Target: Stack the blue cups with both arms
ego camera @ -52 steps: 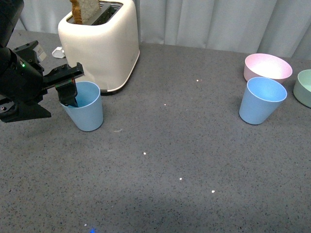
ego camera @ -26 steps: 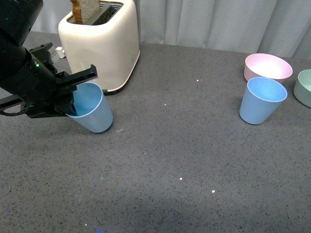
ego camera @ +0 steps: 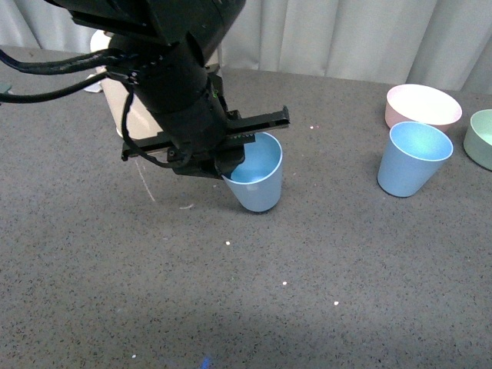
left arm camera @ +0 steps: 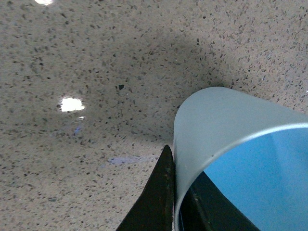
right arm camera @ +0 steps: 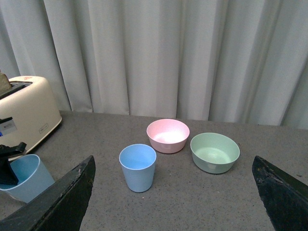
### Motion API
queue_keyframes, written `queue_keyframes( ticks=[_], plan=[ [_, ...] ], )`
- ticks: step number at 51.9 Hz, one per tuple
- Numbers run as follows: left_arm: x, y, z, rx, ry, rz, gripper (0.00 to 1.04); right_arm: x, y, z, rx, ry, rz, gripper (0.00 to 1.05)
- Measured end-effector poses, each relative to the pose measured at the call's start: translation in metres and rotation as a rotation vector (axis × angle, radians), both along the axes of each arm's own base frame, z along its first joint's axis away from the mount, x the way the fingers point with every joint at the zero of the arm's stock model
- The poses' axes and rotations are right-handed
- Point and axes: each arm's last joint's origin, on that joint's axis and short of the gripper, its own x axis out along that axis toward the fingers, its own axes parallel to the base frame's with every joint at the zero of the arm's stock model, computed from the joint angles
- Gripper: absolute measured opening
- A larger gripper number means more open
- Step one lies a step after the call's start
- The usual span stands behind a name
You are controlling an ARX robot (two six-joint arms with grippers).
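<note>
The robot's left gripper (ego camera: pixel 244 157) clamped the rim of a blue cup (ego camera: pixel 260 188) near the middle of the grey table (ego camera: pixel 323 292), 1 finger (left arm camera: pixel 161 192) outside the wall and the other inside, the cup tilted. The 2nd blue cup (ego camera: pixel 413 161) stood upright well apart to the right, just in front of a pink bowl (ego camera: pixel 423 104) and near a pale green bowl (ego camera: pixel 481 138). The right gripper (right arm camera: pixel 173 161) hung above the table, jaws spread wide and empty, with a cream toaster (right arm camera: pixel 29 113) at the far left.
</note>
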Motion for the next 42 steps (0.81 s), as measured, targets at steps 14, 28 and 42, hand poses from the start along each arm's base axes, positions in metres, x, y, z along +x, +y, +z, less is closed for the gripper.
queue_keyframes(
  ticks=[14, 28, 42],
  plan=[
    [0.013, -0.015, 0.002, 0.019, -0.007, 0.008, 0.17, 0.0, 0.0, 0.0, 0.0, 0.0, 0.0, 0.95],
    [0.008, -0.019, 0.026, -0.015, -0.078, -0.012, 0.63, 0.0, 0.0, 0.0, 0.0, 0.0, 0.0, 0.95],
    [-0.026, 0.019, 0.037, 0.233, -0.774, 0.055, 0.49, 0.0, 0.0, 0.0, 0.0, 0.0, 0.0, 0.95]
  ],
)
